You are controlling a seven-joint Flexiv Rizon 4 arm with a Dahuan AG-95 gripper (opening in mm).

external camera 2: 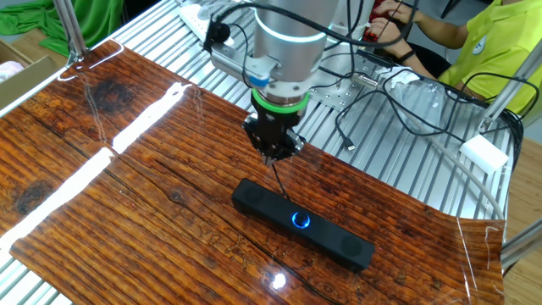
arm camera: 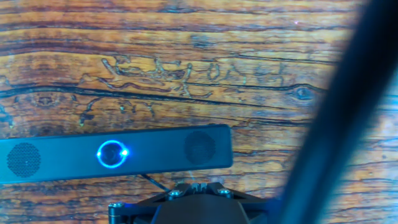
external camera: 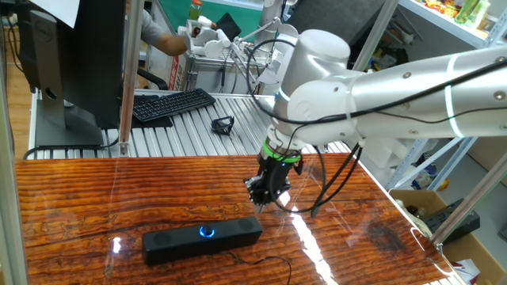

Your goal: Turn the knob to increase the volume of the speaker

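The gripper (external camera 2: 273,155) is fully closed, holds nothing and hangs above the speaker (external camera 2: 302,224), clear of it. The knob (external camera 2: 301,221) is untouched; reaching, gripping and turning it remain

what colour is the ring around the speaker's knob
Glowing blue, around the knob on the black speaker; clearest in the hand view.

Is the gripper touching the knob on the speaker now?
Apart. In one fixed view the gripper hangs above the table, beyond the speaker, with bare wood between it and the knob. The other fixed view shows the same gap.
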